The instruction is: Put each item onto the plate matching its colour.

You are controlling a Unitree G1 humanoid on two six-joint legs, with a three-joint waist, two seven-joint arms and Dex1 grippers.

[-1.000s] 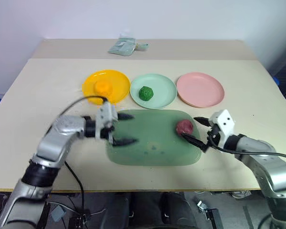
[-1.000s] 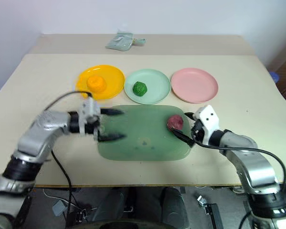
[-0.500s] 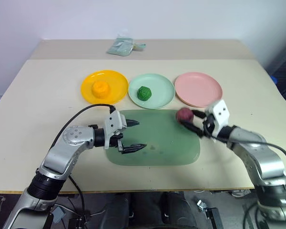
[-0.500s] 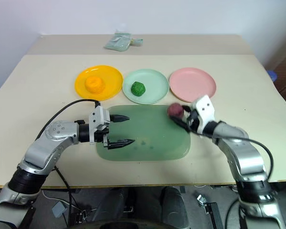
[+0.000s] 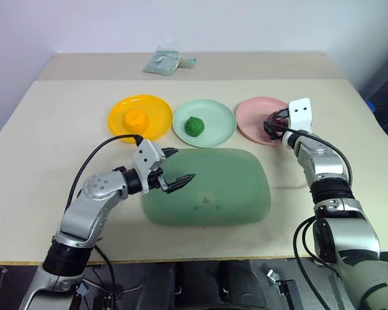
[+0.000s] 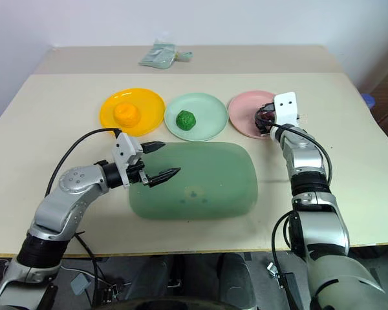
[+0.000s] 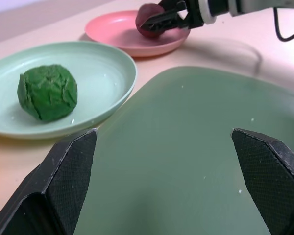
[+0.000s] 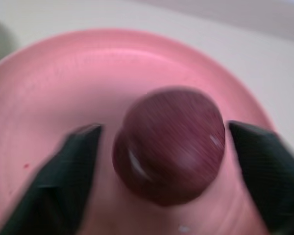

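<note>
The dark maroon ball lies on the pink plate. My right gripper stands open around it, one finger on each side with a thin gap. The dark green ball sits on the mint green plate. On the yellow plate rests the orange-yellow ball. My left gripper hovers open and empty over the far-left part of the green board, pointing across it toward the plates.
A large translucent green board lies on the table in front of the three plates. A small pale green bag lies at the table's far edge. Bare tabletop lies to the left and right of the board.
My right gripper closed on the maroon ball on the board, carried it to the pink plate and opened. The left gripper shifted slightly over the board's left part.
</note>
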